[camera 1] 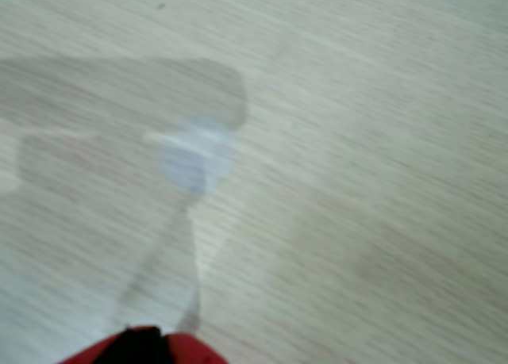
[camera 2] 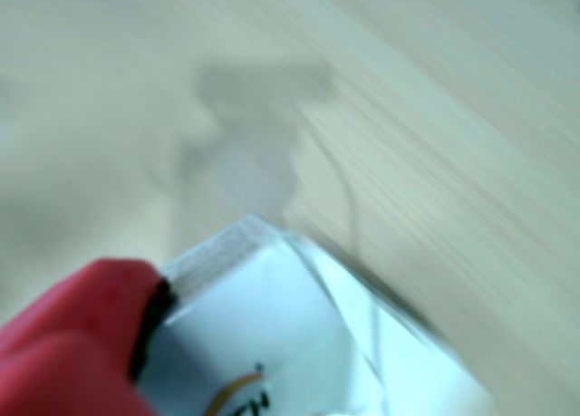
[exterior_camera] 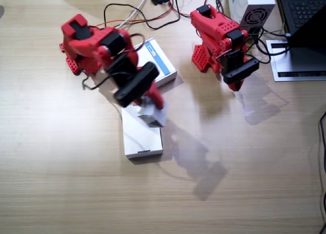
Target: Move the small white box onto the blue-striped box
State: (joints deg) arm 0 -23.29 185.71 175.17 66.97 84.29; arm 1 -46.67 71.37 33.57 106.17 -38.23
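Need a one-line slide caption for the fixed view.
Right gripper holds the small white box above the plain white box.

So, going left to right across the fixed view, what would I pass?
Right arm → small white box in its hand → left arm → grey unit → laptop.

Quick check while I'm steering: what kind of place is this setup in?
Likely a lab or office workbench: a wooden table with loose cables, a laptop at the far corner, and a grey power supply beside it.
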